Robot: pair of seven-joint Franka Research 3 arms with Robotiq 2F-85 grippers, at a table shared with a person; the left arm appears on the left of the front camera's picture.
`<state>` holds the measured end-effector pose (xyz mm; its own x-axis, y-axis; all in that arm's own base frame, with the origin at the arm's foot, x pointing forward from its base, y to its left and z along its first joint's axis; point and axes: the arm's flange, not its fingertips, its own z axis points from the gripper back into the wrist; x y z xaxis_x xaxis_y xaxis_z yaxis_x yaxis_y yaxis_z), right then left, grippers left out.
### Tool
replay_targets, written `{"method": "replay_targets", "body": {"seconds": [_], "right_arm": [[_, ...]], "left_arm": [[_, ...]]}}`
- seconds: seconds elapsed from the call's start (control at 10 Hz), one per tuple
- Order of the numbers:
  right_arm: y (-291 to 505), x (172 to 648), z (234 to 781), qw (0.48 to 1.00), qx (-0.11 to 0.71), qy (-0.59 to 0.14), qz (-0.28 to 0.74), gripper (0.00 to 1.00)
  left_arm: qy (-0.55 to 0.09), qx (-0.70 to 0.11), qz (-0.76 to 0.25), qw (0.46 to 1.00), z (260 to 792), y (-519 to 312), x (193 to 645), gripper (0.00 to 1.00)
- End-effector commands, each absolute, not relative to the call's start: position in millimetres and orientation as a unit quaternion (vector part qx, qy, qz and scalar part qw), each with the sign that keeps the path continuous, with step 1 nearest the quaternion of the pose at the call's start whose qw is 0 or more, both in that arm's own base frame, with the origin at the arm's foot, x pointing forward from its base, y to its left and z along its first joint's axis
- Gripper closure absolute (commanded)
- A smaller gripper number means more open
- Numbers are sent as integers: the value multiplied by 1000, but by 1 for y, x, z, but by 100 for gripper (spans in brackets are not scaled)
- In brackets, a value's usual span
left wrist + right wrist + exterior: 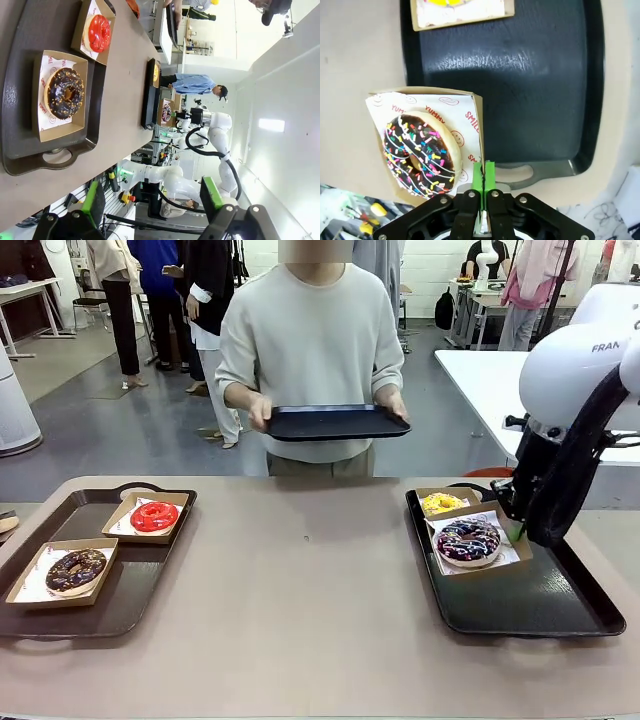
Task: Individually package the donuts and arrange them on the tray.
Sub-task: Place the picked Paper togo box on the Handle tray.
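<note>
On the right black tray [560, 615] a yellow donut [443, 503] sits in a cardboard box. In front of it a dark purple sprinkled donut [468, 540] lies in its paper-lined box [476, 107]. My right gripper [515, 532] is shut on that box's side wall [483, 172]. The box hangs over the tray. On the left tray [120, 615] are a red donut [154, 516] and a chocolate donut [75, 570], each in a box. My left gripper [152, 200] is open with nothing in it, back from the chocolate donut [65, 92] and the red one [98, 33].
Across the table a person holds a third black tray [338, 422] in both hands at waist height. Bare tabletop [300, 580] lies between the two trays. The near half of the right tray [535, 75] is bare.
</note>
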<state>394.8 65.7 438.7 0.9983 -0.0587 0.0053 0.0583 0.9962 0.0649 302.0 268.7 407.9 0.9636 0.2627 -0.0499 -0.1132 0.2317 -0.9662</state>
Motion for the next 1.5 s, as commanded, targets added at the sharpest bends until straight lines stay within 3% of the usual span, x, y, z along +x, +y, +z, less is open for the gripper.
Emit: {"method": "replay_targets", "body": {"seconds": [0.0,0.2,1.1,1.4], "right_arm": [[57,402,426,999,29,0,-25,99],[54,406,422,999,26,20,-24,99],[58,400,424,999,32,11,-33,99],[39,395,403,999,25,-13,-34,99]], "left_arm": [[-65,-612,119,779,410,268,299,0],[-65,-612,119,779,410,268,299,0],[-65,-612,119,779,410,268,299,0],[-65,-612,119,779,410,268,299,0]]}}
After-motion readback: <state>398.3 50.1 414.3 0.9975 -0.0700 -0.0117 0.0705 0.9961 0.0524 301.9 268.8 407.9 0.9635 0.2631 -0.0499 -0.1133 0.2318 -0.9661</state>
